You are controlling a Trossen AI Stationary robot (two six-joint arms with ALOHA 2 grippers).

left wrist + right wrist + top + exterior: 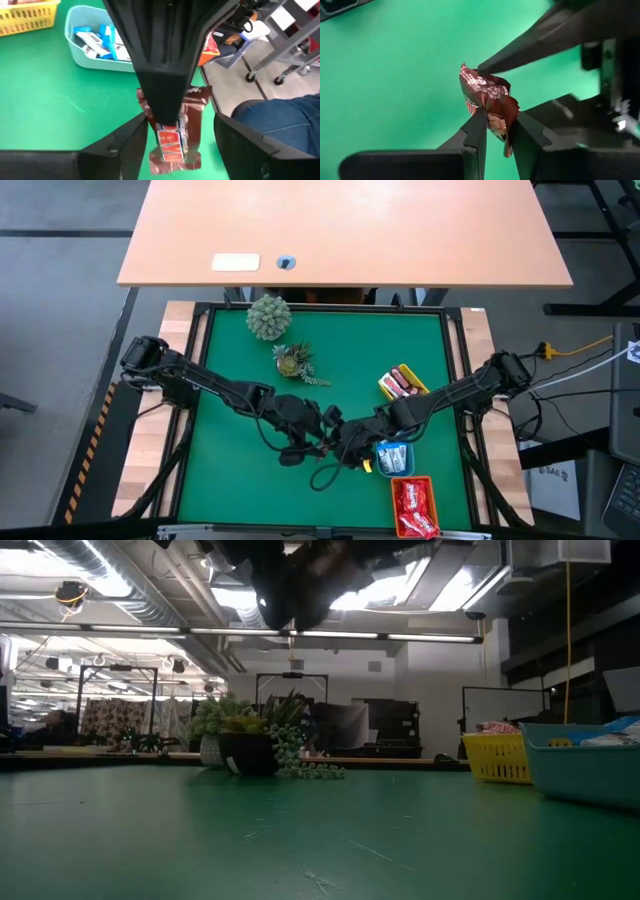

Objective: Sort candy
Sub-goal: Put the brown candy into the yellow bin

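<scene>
Green matting point(230, 470) covers the work surface, with a bare wooden desk point(400, 220) beyond its far edge. Two small plants point(268, 316) stand near the far edge, clear of the sorting area and not part of the job.

Both arms meet over the middle of the near half of the mat. This looks like a hand-over in mid-air, judged from how the two tools overlap.

Three trays line the right side towards the near right corner: a yellow tray point(385, 388) with red-and-white bars, a blue tray point(381, 464) with blue-and-white wrappers, and an orange tray point(428, 488) with red packets. Each holds one kind, so sorting appears well advanced.

The right gripper point(496, 131) pinches a maroon mini bar point(490, 102) by its lower end, fingers pressed onto the wrapper. The left gripper point(182, 145) has its fingers spread to either side of the same bar and does not appear to clamp it. The bar hangs above the mat, not resting on it. Its likely destination is the yellow tray, given the contents there.
</scene>
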